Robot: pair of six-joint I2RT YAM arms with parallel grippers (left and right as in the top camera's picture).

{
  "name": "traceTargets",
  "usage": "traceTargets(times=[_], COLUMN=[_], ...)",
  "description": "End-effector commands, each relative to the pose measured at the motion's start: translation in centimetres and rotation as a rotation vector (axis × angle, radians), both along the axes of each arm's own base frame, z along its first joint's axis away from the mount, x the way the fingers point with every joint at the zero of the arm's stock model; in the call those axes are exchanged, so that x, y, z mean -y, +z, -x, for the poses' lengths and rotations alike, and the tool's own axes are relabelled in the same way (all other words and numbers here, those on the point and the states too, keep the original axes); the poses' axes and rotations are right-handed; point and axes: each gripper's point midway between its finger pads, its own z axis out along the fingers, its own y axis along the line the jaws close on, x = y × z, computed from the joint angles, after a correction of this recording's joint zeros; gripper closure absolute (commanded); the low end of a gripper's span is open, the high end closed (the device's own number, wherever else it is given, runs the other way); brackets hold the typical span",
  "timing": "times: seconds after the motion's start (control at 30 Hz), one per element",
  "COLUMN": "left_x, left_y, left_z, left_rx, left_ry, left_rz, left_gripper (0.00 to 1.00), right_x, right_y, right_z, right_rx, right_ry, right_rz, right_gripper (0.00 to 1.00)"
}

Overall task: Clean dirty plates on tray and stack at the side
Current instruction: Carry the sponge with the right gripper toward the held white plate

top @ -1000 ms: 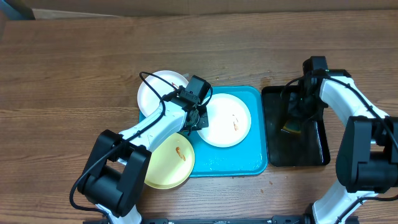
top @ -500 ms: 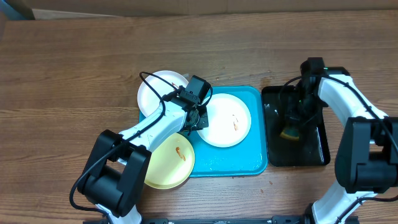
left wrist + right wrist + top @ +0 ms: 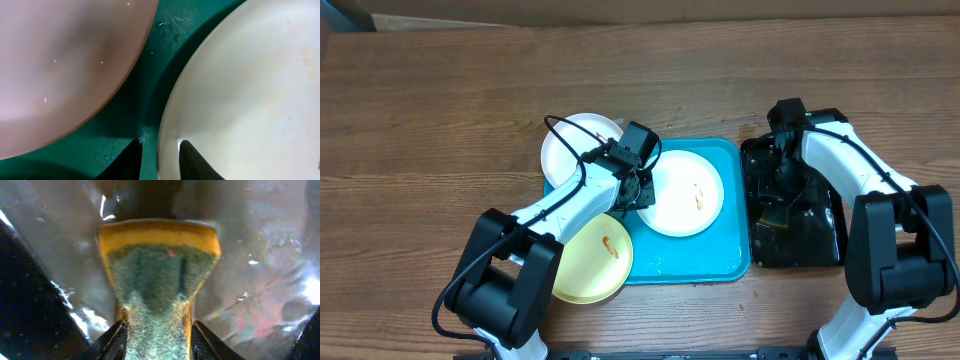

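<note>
overhead: the tray (image 3: 665,268) lies mid-table (image 3: 440,100), nearer the near edge. the centre white plate (image 3: 683,193) lies flat inside it with a small orange smear. the far white plate (image 3: 572,150) overlaps the tray's far-left corner and lies mostly over the tray. the yellow plate (image 3: 592,262) overlaps the near-left corner toward the near edge and also carries an orange smear. no plates are stacked. the left pincer (image 3: 639,190) is at the left rim of the centre white plate. the black tray (image 3: 820,240) sits just beside the tray, toward the right edge. the right pincer (image 3: 778,198) hangs over it with a sponge (image 3: 771,214).

left wrist: the two fingers (image 3: 131,161) of the left pincer (image 3: 160,159) stand a little apart astride the rim of the centre white plate (image 3: 250,100), one over the wet tray (image 3: 150,95) floor, the other over the plate's face. cannot tell whether they press on the rim. a shaded plate (image 3: 65,65), pinkish-beige in this light, fills the upper left. cannot tell which plate it is.

right wrist: the right pincer (image 3: 156,341) is opening around the sponge (image 3: 157,265), which has a yellow body and a green scouring face. the sponge is narrow between the fingers (image 3: 116,341). the black tray (image 3: 30,305) is glossy and wet behind it.
</note>
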Motion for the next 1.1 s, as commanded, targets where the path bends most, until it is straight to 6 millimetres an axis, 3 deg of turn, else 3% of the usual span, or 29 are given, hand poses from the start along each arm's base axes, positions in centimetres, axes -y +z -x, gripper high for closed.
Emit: traceTargets(times=[0.0, 0.43, 0.57, 0.67, 0.77, 0.9, 1.07], left_x=[-0.21, -0.23, -0.23, -0.24, -0.24, -0.23, -0.24], left_y=[0.8, 0.79, 0.78, 0.78, 0.78, 0.78, 0.78], left_z=[-0.52, -0.48, -0.47, -0.46, -0.46, -0.47, -0.46], left_rx=[0.027, 0.025, 0.025, 0.024, 0.024, 0.025, 0.024], left_ry=[-0.003, -0.003, -0.003, -0.003, -0.003, -0.003, -0.003], left_rz=[-0.003, -0.004, -0.004, -0.004, -0.004, -0.004, -0.004], left_gripper=[0.71, 0.71, 0.71, 0.72, 0.73, 0.78, 0.81], right_x=[0.57, 0.54, 0.48, 0.46, 0.46, 0.46, 0.33], right_y=[0.72, 0.69, 0.64, 0.62, 0.62, 0.62, 0.61], right_z=[0.18, -0.05, -0.48, -0.66, -0.67, -0.65, -0.66], right_rx=[0.021, 0.031, 0.049, 0.056, 0.056, 0.056, 0.055], right_ry=[-0.057, -0.068, -0.068, -0.068, -0.068, -0.068, -0.068], right_rz=[0.028, 0.028, 0.025, 0.024, 0.024, 0.023, 0.016], right_gripper=[0.56, 0.53, 0.45, 0.48, 0.58, 0.96, 0.96])
